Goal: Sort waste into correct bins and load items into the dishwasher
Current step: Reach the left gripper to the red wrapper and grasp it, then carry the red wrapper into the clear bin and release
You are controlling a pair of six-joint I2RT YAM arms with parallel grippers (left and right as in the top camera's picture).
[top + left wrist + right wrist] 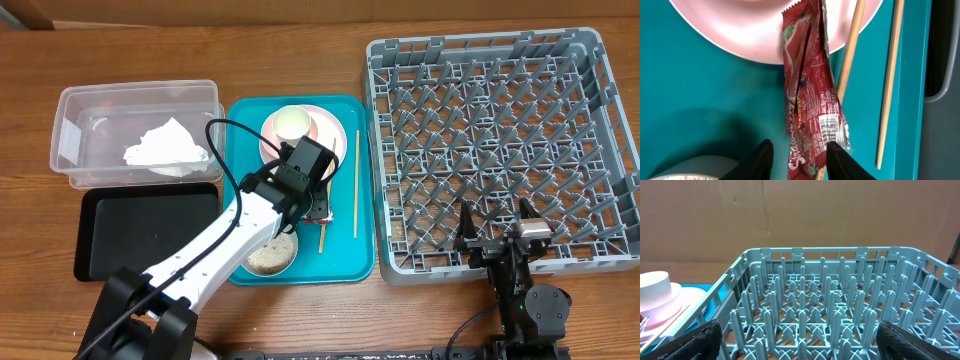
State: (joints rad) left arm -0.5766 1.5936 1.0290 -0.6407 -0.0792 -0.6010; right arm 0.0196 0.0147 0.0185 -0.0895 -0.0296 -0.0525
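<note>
The red snack wrapper (810,100) lies on the teal tray, its top end over the pink plate's (750,35) edge. My left gripper (799,157) is closing and straddles the wrapper's lower end; it also shows in the overhead view (316,207). Two chopsticks (890,80) lie to the right. A white cup (292,122) stands on the plate (328,128). A white bowl with rice scraps (270,256) sits at the tray's front. The napkin (165,147) lies in the clear tub (70,105). My right gripper (497,228) is open over the dish rack's (500,130) front edge. The white bowl is partly hidden.
The flat black tray (145,245) lies in front of the clear tub. The teal tray (240,140) sits between the bins and the rack. In the right wrist view the rack's pegs (840,305) fill the space ahead, with a cardboard wall behind.
</note>
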